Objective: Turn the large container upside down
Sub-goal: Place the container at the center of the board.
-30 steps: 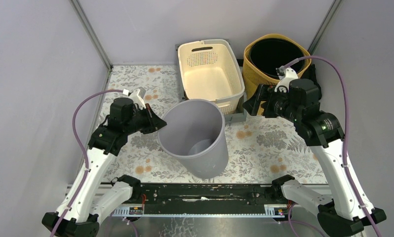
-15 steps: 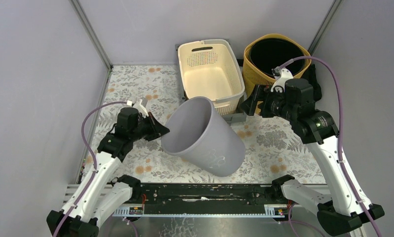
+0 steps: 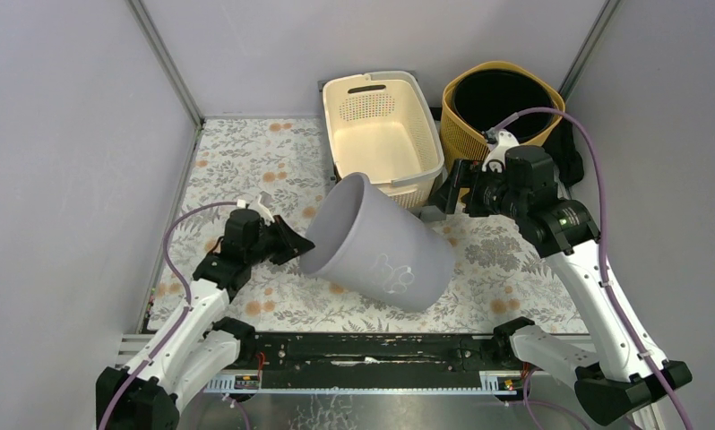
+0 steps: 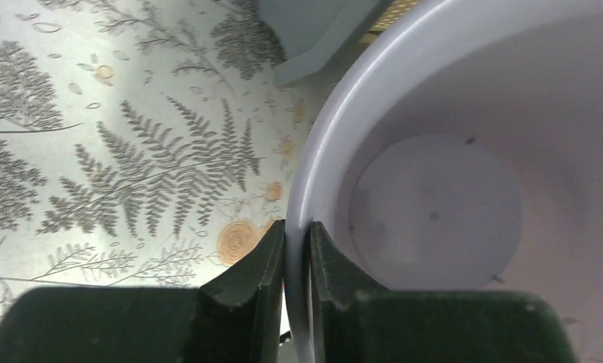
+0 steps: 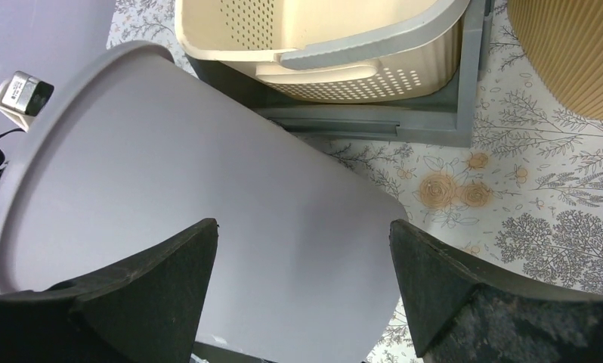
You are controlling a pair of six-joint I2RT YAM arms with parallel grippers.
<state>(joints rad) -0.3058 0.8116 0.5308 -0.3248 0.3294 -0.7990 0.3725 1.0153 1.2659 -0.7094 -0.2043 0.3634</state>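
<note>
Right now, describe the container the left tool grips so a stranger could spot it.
On the floral table, just in front of the cream perforated basket, a wastebin tilts steeply, mouth facing left. It alone is plain grey and solid-walled.

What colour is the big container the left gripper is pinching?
Pale grey container, with a faint white mark on its side; clearest in the top external view.

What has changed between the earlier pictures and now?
The grey container tipped from upright, mouth now facing left. The left end effector, shut on its rim, came lower. The right end effector, open, drifted left. Cream basket and yellow basket stayed.
</note>
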